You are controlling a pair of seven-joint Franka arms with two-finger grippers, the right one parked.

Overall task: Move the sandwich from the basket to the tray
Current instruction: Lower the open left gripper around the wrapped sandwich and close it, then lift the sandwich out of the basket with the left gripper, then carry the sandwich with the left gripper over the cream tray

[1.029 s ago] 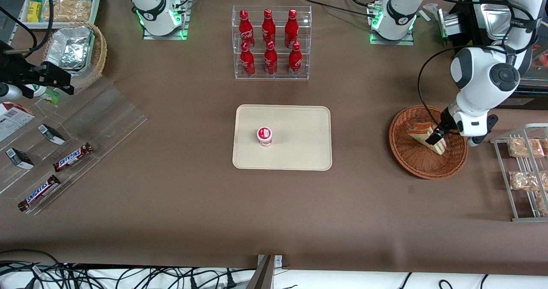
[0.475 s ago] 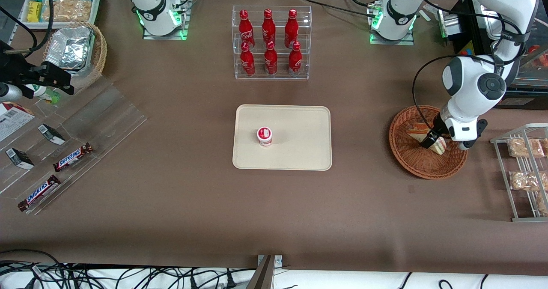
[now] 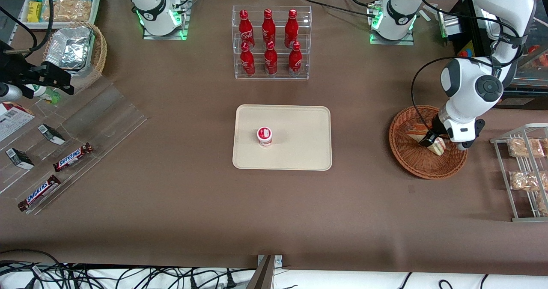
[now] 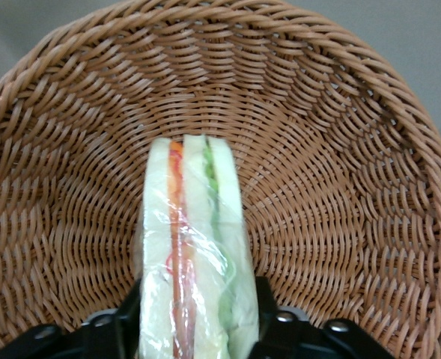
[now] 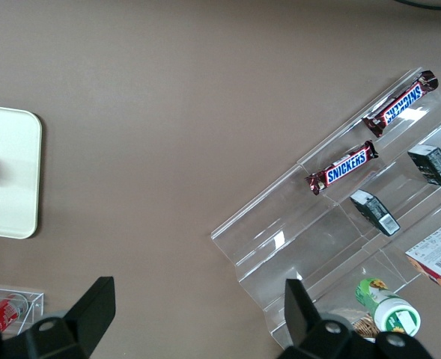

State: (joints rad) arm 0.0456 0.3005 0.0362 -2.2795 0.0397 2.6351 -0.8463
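Observation:
The clear-wrapped wedge sandwich (image 3: 437, 145) lies in the round reddish-brown wicker basket (image 3: 411, 160) toward the working arm's end of the table. My left gripper (image 3: 430, 142) is down in the basket with a black finger on each flat side of the sandwich. In the left wrist view the sandwich (image 4: 194, 247) stands on edge between the fingers (image 4: 124, 318), its red and green filling layers facing the camera, over the woven basket floor (image 4: 332, 172). The cream-beige tray (image 3: 299, 152) lies mid-table, apart from the basket.
A small red-and-white cup (image 3: 264, 135) stands on the tray. A clear rack of red bottles (image 3: 270, 43) is farther from the camera than the tray. A wire rack of bagged snacks (image 3: 524, 169) sits beside the basket. Candy bars on clear steps (image 3: 72, 157) lie toward the parked arm's end.
The left arm has lowered its gripper deeper into the basket, and its fingers have come in against the sandwich's sides. The sandwich has shifted slightly.

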